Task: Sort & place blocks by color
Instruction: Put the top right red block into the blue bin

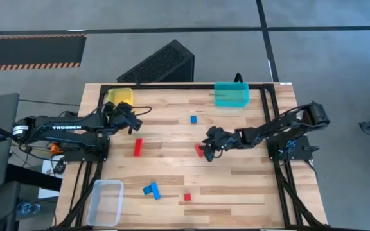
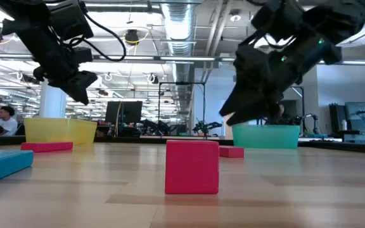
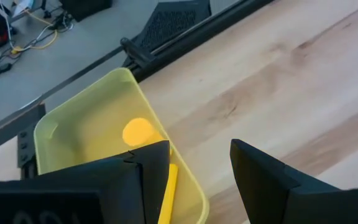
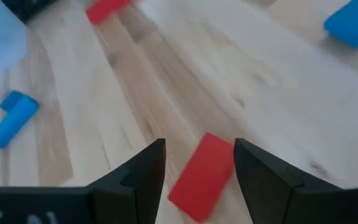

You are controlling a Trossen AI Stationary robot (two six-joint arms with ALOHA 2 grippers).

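Hovering with fingers spread and empty, the right gripper [image 4: 197, 163] straddles a red block [image 4: 202, 176] lying mid-table. The open, empty left gripper [image 1: 131, 120] hangs beside the yellow bin [image 1: 121, 96]. Next, judging by the pose: lower, close, lift.

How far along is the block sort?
Done: yellow pieces sit in the yellow bin, with the left gripper, open and empty, beside it. In hand: the open right gripper straddles a red block, not yet gripped. Left: a red bar, a red cube, a blue cube and blue blocks lie on the table.
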